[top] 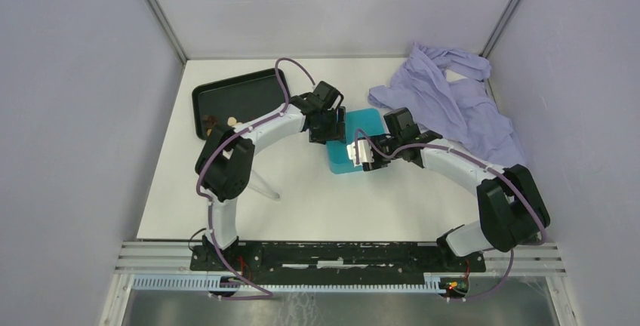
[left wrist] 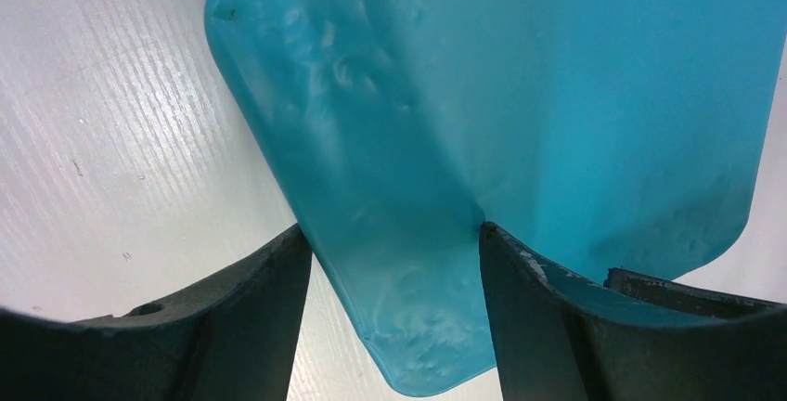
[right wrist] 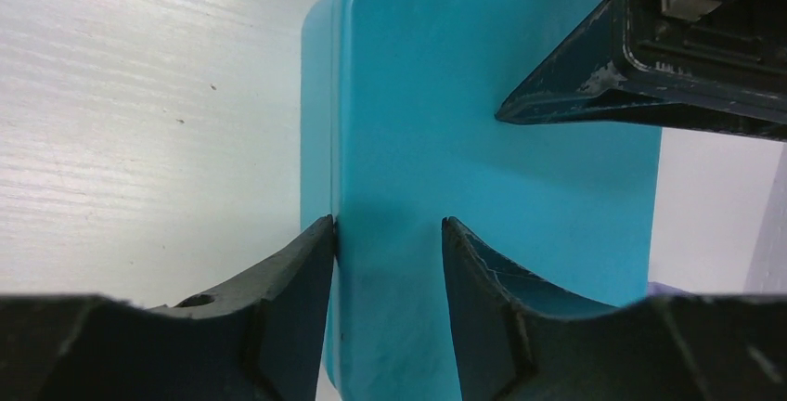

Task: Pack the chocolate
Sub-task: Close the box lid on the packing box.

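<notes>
Chocolate (top: 208, 121): only a few tiny pieces visible from above, dark brown plus one tan, clustered at the near left corner of black tray (top: 198, 96). They're too small to make out their shapes. The tray sits at the far left of white table (top: 302, 205), well apart from teal box (top: 341, 161).

The box is mid-table with both arms on it. Its teal surface looks closed and smooth, with a seam running along one edge in the right wrist view, so nothing inside is visible.

Left gripper (left wrist: 394, 234): the fingers are part open across a rounded corner of the box, with teal between the pads. Right gripper (right wrist: 388, 225): closing on the box's seam edge, about half open, and it's not gripping yet.

The two grippers are near each other over the box, so room there is tight. Purple cloth (top: 453, 99) is bunched at the far right, close to the box's far corner; I can't tell whether they touch. There's bare table between the box and the arm bases. Walls close in on the left, right and rear.
</notes>
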